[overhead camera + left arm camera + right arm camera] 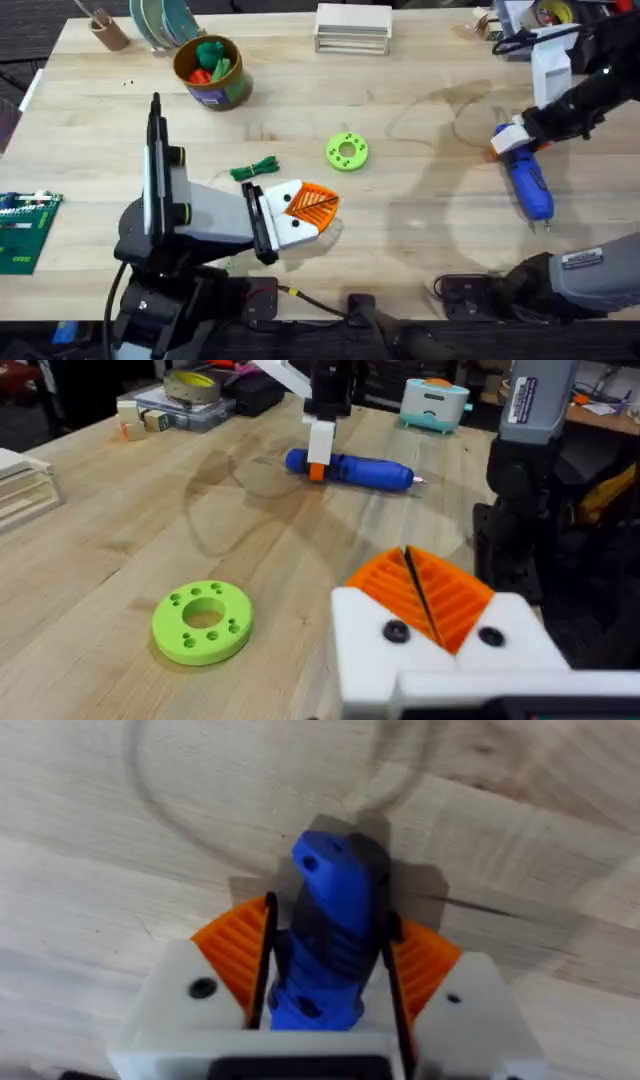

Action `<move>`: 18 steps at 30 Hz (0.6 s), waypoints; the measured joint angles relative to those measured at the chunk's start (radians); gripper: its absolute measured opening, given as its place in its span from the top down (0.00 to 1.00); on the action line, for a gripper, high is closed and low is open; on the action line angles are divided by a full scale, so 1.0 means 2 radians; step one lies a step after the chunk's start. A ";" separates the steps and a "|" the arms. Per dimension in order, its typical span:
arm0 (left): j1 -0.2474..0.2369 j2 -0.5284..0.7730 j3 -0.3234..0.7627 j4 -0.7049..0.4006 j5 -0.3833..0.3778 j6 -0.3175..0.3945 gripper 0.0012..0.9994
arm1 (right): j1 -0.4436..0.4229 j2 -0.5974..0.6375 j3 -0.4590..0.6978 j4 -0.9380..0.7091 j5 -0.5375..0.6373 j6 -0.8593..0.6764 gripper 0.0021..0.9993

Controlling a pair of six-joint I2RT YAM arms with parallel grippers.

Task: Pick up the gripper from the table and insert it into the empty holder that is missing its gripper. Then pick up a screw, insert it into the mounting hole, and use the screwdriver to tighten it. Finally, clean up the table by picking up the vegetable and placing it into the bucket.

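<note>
Robotics lab or workshop; butcher-block table [420, 230], green circuit board [22, 230], tape rolls [192, 387], cluttered benches behind

table [420, 230]: light wood, plank seams | screwdriver [527, 183]: blue | left gripper [305, 212]: white, orange ribbed pads | right gripper [328, 965]: white, orange pads | ring disc [347, 152]: bright green | vegetable [255, 170]: dark green | bucket [232, 92]: tan-orange rim, blue-green label

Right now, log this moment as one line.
right tool: shut on screwdriver | left tool: shut, empty | vegetable: in bucket
</note>
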 joint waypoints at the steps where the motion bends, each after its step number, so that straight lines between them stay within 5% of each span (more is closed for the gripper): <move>1: 0.000 0.000 0.000 0.000 0.000 0.000 0.99 | 0.000 0.000 0.000 0.000 0.000 0.001 0.38; 18: 0.000 0.000 0.000 0.000 0.000 0.000 0.99 | 0.001 0.000 -0.001 0.003 -0.016 0.001 0.78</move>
